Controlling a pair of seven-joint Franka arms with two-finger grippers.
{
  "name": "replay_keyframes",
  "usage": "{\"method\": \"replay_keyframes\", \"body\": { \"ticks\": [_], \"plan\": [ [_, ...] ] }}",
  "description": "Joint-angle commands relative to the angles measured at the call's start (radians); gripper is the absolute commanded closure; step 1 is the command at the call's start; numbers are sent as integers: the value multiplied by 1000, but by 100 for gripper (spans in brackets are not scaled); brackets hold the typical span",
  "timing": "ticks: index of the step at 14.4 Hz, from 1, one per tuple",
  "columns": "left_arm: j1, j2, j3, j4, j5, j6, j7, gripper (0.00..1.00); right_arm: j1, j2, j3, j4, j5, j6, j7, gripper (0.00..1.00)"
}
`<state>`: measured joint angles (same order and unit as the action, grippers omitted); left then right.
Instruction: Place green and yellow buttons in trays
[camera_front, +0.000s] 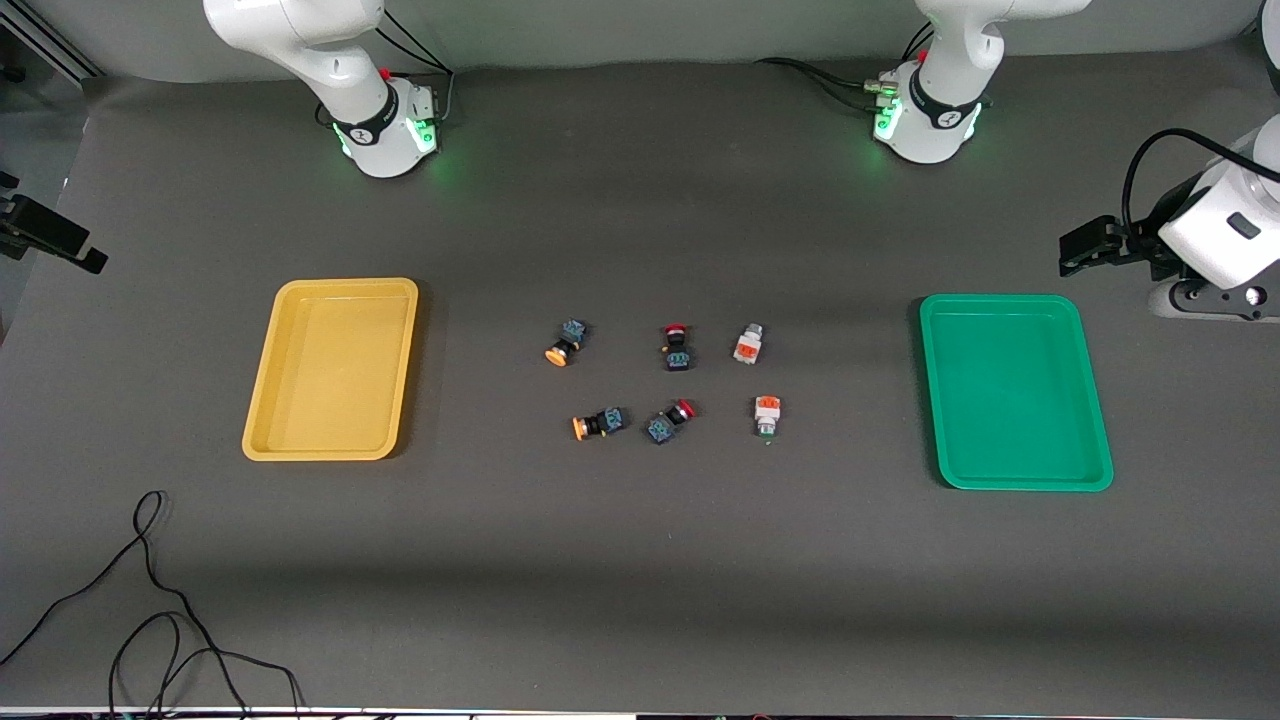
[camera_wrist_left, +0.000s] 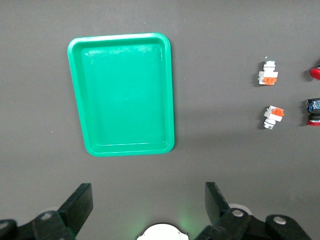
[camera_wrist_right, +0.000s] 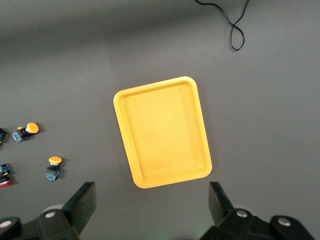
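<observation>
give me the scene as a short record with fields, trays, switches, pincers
yellow tray: toward the right arm's end of the table, nothing in it
green tray: toward the left arm's end, nothing in it
yellow-capped switches: on the table between the trays, nearest the yellow tray
red-capped switches: middle of the cluster
white-bodied switches: nearest the green tray
left pincer: open, up over the table beside the green tray
right pincer: open, up over the table beside the yellow tray
progress: no switch placed yet
</observation>
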<state>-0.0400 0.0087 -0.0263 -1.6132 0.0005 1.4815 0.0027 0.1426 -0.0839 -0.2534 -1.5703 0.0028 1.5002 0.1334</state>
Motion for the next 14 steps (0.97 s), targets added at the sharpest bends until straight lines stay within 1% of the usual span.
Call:
{"method": "replay_keyframes", "body": {
  "ticks": [1, 7, 9, 10, 12, 14],
  "plan": [
    [0, -12, -3, -4, 9, -10, 13, 0, -2, -8, -12, 12, 14, -21, -29, 0],
    [0, -10, -3, -5, 9, -10, 13, 0, 5, 1, 0, 13, 20, -23, -28, 0],
    [0, -10, -3, -5, 9, -10, 13, 0, 55, 1, 0, 7, 23, -27, -26, 0],
    [0, -9, -3, -7, 9, -7, 13, 0, 78, 1, 0, 4, 23, -52, -26, 0],
    [-1, -9, -3, -10, 9, -6, 13, 0, 100, -7, 2, -28, 25, -67, -28, 0],
    [-3, -9, -3, -16, 9, -4, 13, 0, 162, -13, -1, -53, 25, -73, -24, 0]
  ]
}}
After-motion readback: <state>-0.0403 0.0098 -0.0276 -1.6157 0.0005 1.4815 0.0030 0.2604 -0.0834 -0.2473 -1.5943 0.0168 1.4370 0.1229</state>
